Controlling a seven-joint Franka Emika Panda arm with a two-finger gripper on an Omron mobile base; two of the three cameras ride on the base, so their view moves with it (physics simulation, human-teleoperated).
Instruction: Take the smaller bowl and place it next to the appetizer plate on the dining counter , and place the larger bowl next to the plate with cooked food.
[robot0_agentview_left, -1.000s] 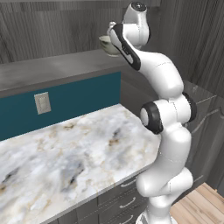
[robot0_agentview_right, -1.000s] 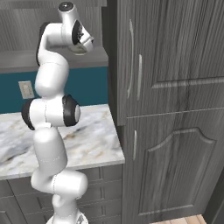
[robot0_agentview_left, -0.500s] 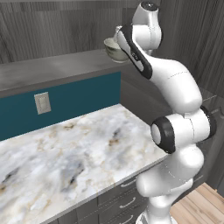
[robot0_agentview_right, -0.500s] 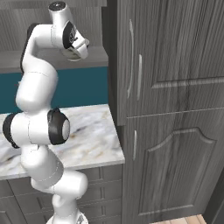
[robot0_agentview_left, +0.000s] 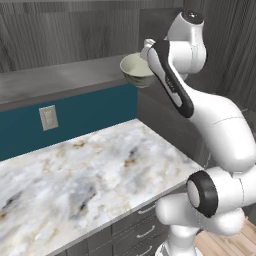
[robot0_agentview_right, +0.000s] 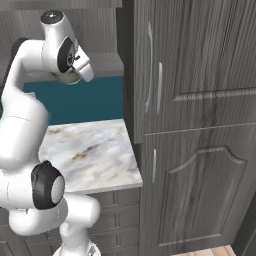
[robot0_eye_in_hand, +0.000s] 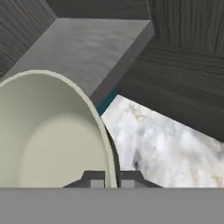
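The smaller bowl (robot0_agentview_left: 135, 71), dark grey outside and pale inside, hangs in the air above the marble worktop, level with the grey ledge. My gripper (robot0_agentview_left: 148, 58) is shut on its right rim. In the hand view the bowl (robot0_eye_in_hand: 43, 140) takes up the left half, and its thin rim runs down between my gripper's (robot0_eye_in_hand: 112, 181) two dark tips. From the right base view the bowl (robot0_agentview_right: 69, 80) peeks out under the hand. The larger bowl, both plates and the dining counter are out of view.
A marble worktop (robot0_agentview_left: 90, 170) over grey drawers lies below the bowl. Behind it are a teal backsplash with a wall outlet (robot0_agentview_left: 48, 117) and a grey ledge (robot0_agentview_left: 60, 80). Tall grey cabinet doors (robot0_agentview_right: 200, 110) stand close on the right.
The jaws are still shut on the bowl's rim. The bowl has come down a little and out from the ledge, and the arm's elbow has swung to the right.
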